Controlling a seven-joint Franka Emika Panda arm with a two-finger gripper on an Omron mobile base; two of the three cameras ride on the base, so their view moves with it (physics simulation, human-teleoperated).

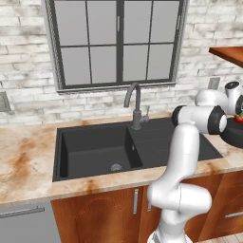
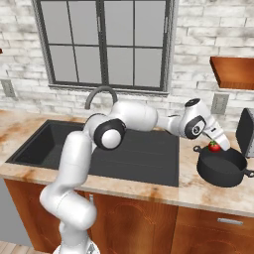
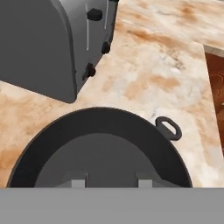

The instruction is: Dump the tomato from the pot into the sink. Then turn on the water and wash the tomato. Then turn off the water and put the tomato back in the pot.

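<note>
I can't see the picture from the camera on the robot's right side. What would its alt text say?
A white robot arm reaches right across a black sink and holds its open, empty pincer near a small red tomato at the rim of a black pot on the marble counter. A dark gooseneck faucet stands behind the sink under a window.

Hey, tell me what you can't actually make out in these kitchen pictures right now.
- Gripper: right base view, fingertips blend into the tomato; contact unclear.
- Pot: left base view, cut by the right edge and the arm.
- Pot floor: hand view, lower part cut off at the bottom.
- Faucet: right base view, base and lever hidden behind the arm.
</note>
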